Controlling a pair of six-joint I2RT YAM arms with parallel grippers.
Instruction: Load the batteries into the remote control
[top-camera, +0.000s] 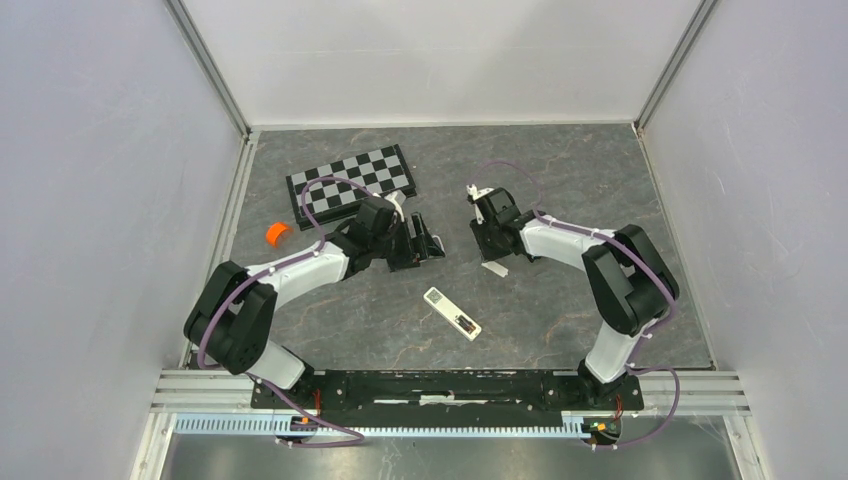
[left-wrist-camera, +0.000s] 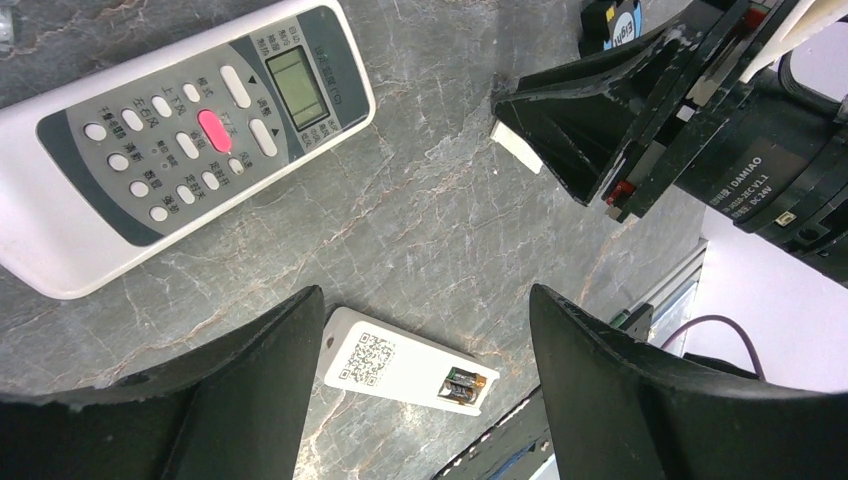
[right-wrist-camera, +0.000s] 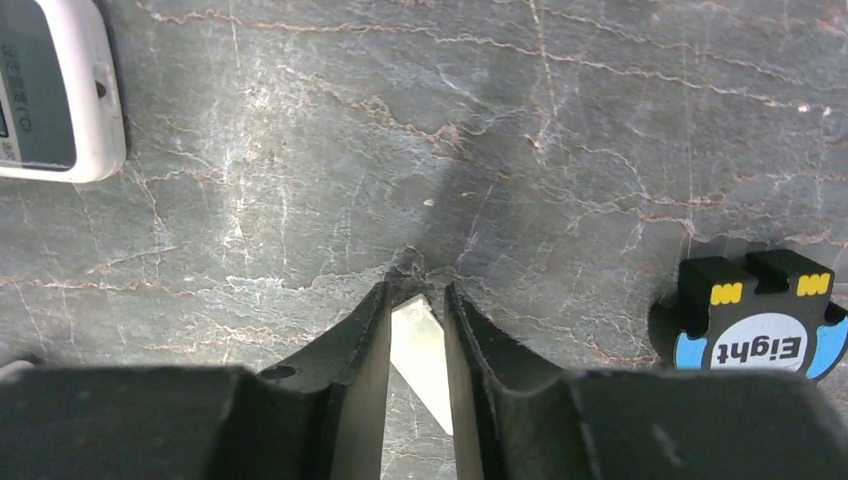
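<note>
L gripper (left-wrist-camera: 425, 300): jaws wide apart, nothing btwn them, hanging above the table (top-camera: 560, 180), touching nothing.

R gripper (right-wrist-camera: 417, 292): jaws nearly closed, a thin white flat piece (right-wrist-camera: 420, 345) on the table at the fingertips, not gripped. L wrist cam shows that piece sticking out at the fingertip, down at the tabletop.

remote control (top-camera: 452, 313): flat on the table, back side up (QR label showing). In the top cam it sits at ~6 o'clock from the gap btwn the two grippers, apart from both, long axis running 10 to 4 o'clock.

battery recess (left-wrist-camera: 466, 383): at the remote's 4 o'clock end, uncovered. Inside is sth dark w/ coppery glints; can't tell if that's cells or just contacts. Can't pick out the batteries for sure in any view.

Other items:
- grey-white remote (left-wrist-camera: 190, 140) w/ screen + btns, face up, at 10 o'clock from the slim one in the L wrist cam, apart from it.
- black/blue gadget (right-wrist-camera: 755, 320) marked "Eight", at 3 o'clock of the R fingers, near but not touching.
- checkered board (top-camera: 350, 185) at 11 o'clock on the table.
- orange item (top-camera: 277, 233) at 9 o'clock of the L gripper, near the left wall.
</note>
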